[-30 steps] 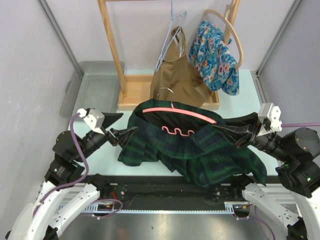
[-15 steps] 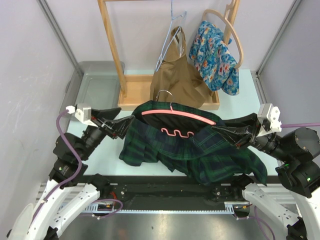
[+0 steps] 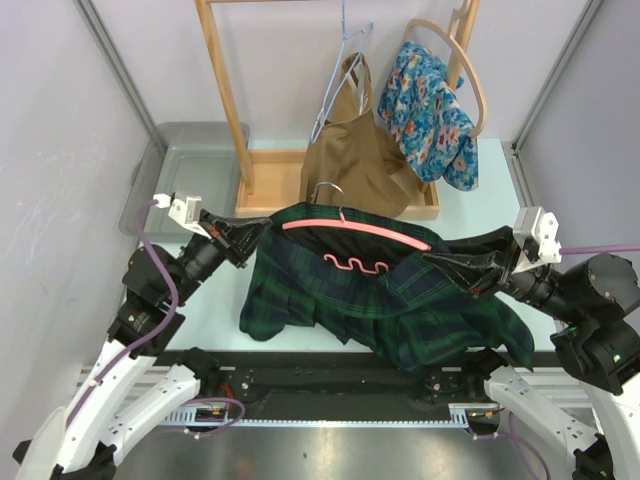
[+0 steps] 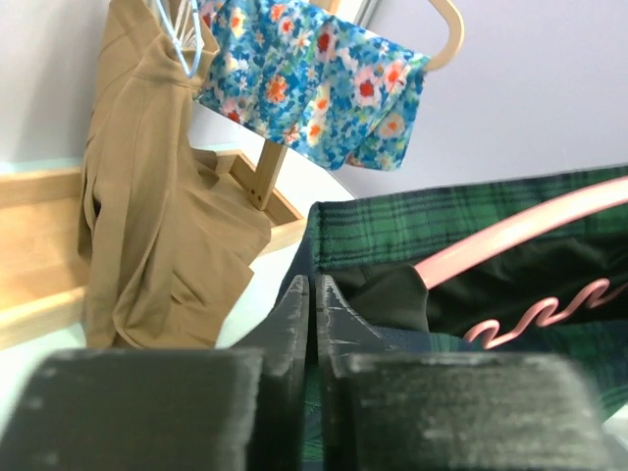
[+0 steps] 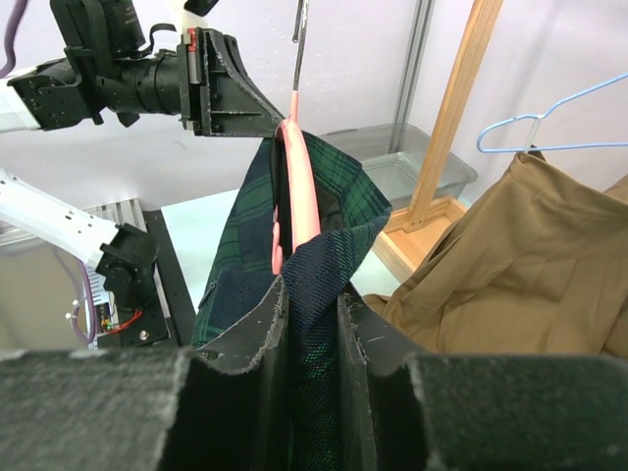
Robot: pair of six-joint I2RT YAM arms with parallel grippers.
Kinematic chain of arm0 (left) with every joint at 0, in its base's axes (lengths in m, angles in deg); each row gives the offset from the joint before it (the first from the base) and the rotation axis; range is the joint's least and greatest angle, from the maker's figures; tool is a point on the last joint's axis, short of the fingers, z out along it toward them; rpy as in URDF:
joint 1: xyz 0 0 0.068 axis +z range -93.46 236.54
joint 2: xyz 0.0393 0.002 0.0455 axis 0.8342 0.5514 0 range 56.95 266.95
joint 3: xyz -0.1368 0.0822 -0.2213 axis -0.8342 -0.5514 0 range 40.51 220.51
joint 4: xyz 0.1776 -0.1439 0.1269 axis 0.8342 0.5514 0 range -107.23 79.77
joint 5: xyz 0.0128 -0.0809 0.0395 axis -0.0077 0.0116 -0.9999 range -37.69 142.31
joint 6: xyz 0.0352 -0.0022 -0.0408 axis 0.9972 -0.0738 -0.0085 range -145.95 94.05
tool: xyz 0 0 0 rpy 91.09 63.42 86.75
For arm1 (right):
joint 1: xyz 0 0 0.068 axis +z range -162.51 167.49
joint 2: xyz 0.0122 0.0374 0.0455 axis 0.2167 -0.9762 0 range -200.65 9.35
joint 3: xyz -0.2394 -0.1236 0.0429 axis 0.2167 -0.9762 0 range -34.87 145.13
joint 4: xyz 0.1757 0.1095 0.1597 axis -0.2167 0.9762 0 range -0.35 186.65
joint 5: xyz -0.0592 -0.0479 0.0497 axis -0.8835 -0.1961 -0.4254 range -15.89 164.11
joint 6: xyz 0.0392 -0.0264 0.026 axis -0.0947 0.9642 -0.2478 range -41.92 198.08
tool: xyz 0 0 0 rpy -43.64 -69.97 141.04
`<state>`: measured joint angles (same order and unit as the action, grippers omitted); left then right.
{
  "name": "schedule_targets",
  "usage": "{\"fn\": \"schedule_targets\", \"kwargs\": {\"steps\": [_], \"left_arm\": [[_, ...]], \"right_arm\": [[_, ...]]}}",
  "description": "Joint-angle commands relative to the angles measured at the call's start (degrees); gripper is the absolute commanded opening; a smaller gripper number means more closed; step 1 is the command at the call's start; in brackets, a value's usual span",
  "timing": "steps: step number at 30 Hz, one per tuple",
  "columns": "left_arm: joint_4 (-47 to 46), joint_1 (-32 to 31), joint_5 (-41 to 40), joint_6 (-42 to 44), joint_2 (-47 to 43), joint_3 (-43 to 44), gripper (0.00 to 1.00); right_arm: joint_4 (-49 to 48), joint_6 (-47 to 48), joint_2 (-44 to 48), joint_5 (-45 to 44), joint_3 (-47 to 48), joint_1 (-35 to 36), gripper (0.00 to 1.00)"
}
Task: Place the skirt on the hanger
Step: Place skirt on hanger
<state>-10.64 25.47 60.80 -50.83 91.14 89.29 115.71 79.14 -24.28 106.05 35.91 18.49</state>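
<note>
Top external: left gripper (image 3: pixel 243 237) and right gripper (image 3: pixel 440 262), jaws clamped, are spreading the plaid skirt (image 3: pixel 400 310) around the pink hanger (image 3: pixel 355 226); level lifting likely next.

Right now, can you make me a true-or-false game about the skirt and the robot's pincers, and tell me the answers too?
1. The skirt is dark green with checks. True.
2. The hanger tucked in the skirt is blue. False: it is pink.
3. The right pincer is pinching the skirt. True.
4. The left pincer is wide open. False: it is pinched shut at the skirt's top edge.
5. The flowery cloth lies flat on the table. False: it hangs up at the back.
</note>
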Motion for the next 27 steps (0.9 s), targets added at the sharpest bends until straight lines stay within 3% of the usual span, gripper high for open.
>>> {"fn": "schedule_targets", "kwargs": {"steps": [1,14,20,27], "left_arm": [[-0.79,0.13,2.76,-0.34,1.04,2.64,0.00],[2.99,0.13,-2.78,6.77,-1.85,12.21,0.00],[4.13,0.05,2.31,7.92,1.13,18.19,0.00],[9.47,0.13,12.68,9.50,8.60,24.69,0.00]], "right_arm": [[-6.20,-0.27,0.23,0.40,3.04,0.20,0.00],[-0.93,2.72,-3.55,2.68,3.05,0.28,0.00],[-4.61,4.04,-5.75,2.68,3.04,0.20,0.00],[-12.18,1.14,-9.17,8.92,3.13,0.20,0.00]]}}
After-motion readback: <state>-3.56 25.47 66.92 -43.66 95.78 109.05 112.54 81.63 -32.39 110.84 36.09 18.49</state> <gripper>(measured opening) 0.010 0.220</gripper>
